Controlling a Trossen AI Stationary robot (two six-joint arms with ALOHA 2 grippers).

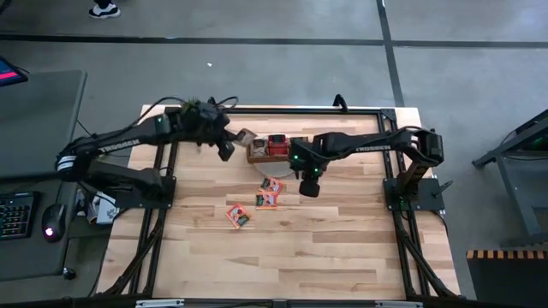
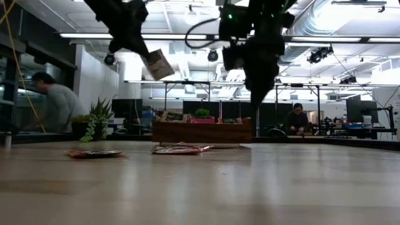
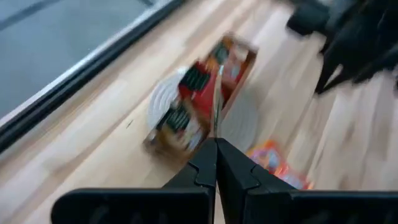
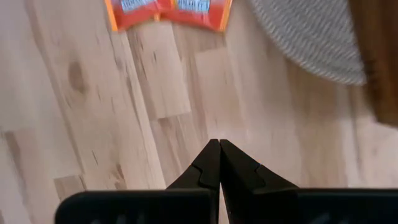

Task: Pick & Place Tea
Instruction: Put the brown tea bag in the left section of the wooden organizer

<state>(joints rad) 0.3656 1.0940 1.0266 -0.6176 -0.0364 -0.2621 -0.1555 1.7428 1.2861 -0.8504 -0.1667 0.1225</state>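
Left gripper (image 1: 228, 147) up in the air over the far part of the table (image 1: 300, 248), just left of the wooden tray (image 1: 261, 154). Its fingers are pinched tight on one pale tea sachet (image 1: 246, 137); from table height the sachet (image 2: 159, 64) hangs tilted, well above the tray (image 2: 201, 132). In the left wrist view the fingertips (image 3: 216, 163) meet, with the sachet seen edge-on as a thin line above them.

Right gripper (image 1: 308, 186) hangs above the table just right of the loose sachets, fingers closed together on nothing; the right wrist view shows the tips (image 4: 219, 163) touching over bare wood.

Tray sits on a round grey mat (image 1: 267, 167); red sachets (image 1: 277, 145) fill one compartment. Three more orange sachets lie flat on the table in front of the tray: two near each other (image 1: 270, 193) and one farther out (image 1: 237, 216).

A person (image 2: 51, 103) stands in the room at the left, another sits far off at the right (image 2: 297, 119). A potted plant (image 2: 95, 119) stands beyond the table edge.
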